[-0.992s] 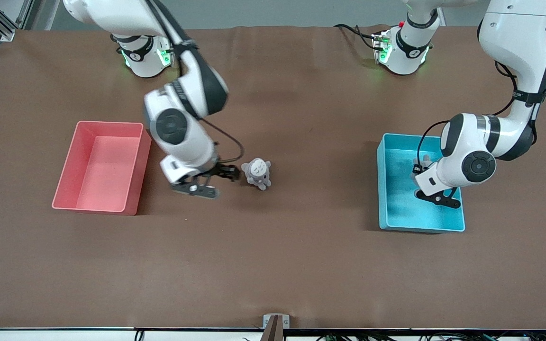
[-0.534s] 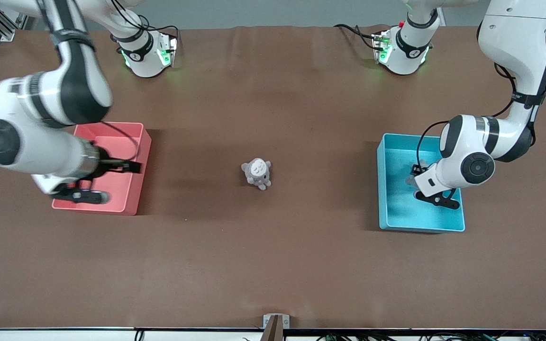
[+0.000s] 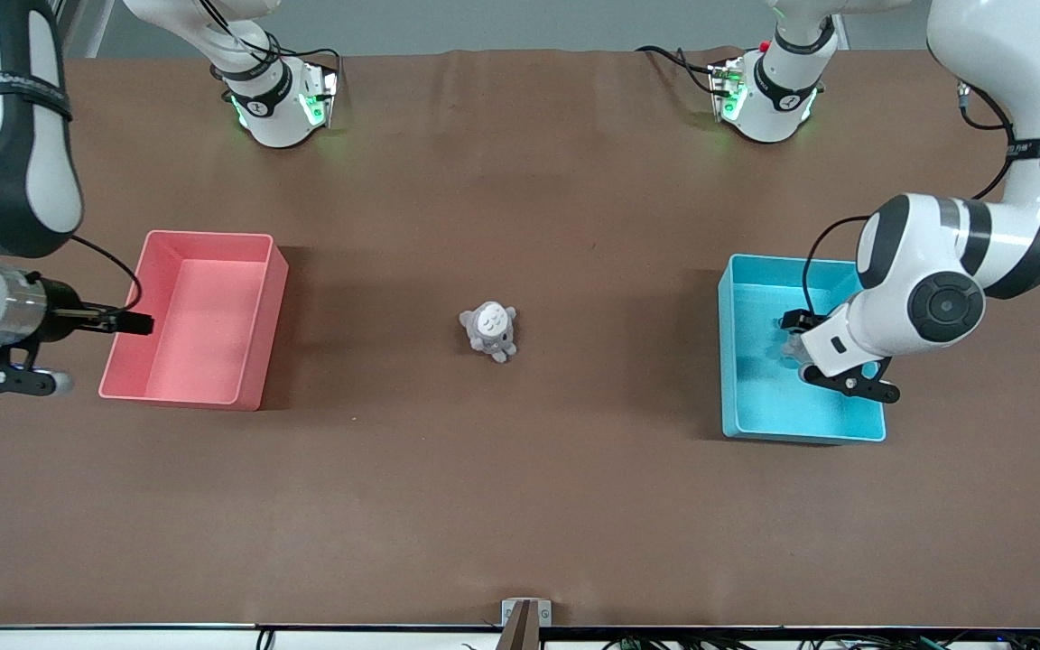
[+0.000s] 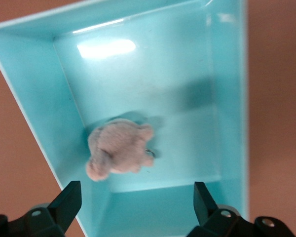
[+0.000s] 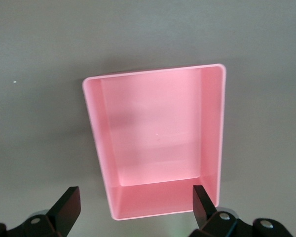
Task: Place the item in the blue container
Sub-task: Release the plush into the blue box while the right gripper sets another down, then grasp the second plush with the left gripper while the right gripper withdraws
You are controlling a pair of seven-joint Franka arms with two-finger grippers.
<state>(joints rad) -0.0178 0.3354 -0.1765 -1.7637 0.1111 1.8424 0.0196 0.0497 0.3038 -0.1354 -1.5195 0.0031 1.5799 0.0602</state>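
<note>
A: Why is the left gripper (image 4: pixel 135 207) hanging over the blue container (image 3: pixel 741 424) with nothing in it?

B: Its 2 fingers (image 4: pixel 66 202) stand wide apart, and a pinkish-grey plush item (image 4: pixel 118 153) lies on the container floor right below them, free of both pads. I judge that to be a drop: the jaws sit over the bin's middle so the toy lands inside the walls, not on the rim.

A: So the task's thing is in the bin?

B: That one is, resting close to 1 long wall, directly under the gripper. A second grey plush toy (image 3: pixel 489 330) stands on the brown table (image 3: pixel 520 506), well apart from both grippers, between the 2 bins.

A: And the right gripper (image 5: pixel 133 207)?

B: Spread open too, holding nothing. It hovers beside the pink bin (image 5: pixel 158 143), over bare table at the right arm's end, and that arm is still moving away. My guess is it pulls back to leave the middle free.
</note>
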